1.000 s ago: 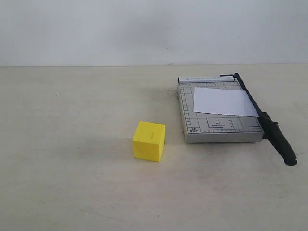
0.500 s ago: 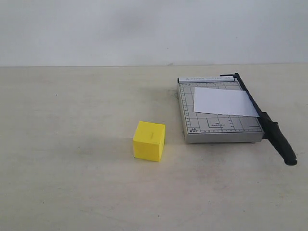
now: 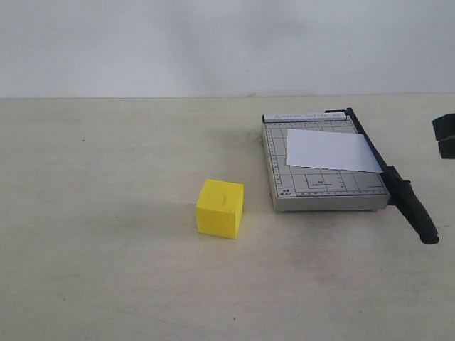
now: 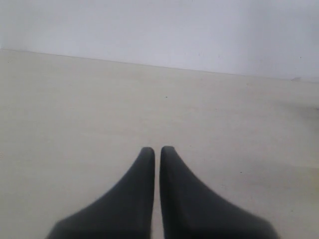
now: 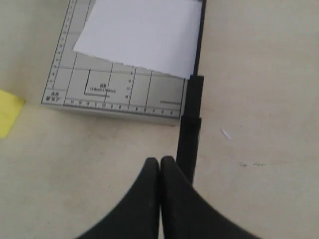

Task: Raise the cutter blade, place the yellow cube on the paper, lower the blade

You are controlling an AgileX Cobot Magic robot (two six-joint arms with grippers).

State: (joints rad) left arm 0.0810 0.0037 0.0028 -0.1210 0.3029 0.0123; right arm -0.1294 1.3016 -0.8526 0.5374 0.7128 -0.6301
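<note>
The yellow cube (image 3: 220, 208) rests on the table, left of the grey gridded board (image 3: 323, 186). The white paper (image 3: 329, 150) lies on that board, its right edge by the cutter blade (image 3: 394, 181), which lies flat along the board's right side with its thick handle (image 3: 418, 213) sticking out toward the front. In the right wrist view my right gripper (image 5: 160, 160) is shut and empty, hovering above the handle (image 5: 189, 132), with the paper (image 5: 142, 35) and a corner of the cube (image 5: 9, 112) beyond. A piece of that arm (image 3: 445, 135) shows at the exterior view's right edge. My left gripper (image 4: 153, 149) is shut over bare table.
A pale wall (image 3: 227, 42) rises behind the beige table (image 3: 106, 270). The left wrist view holds only table surface (image 4: 99, 99) and that wall.
A black part of the right arm has come into the exterior view at its right edge. The cube, paper, board and blade have not moved.
</note>
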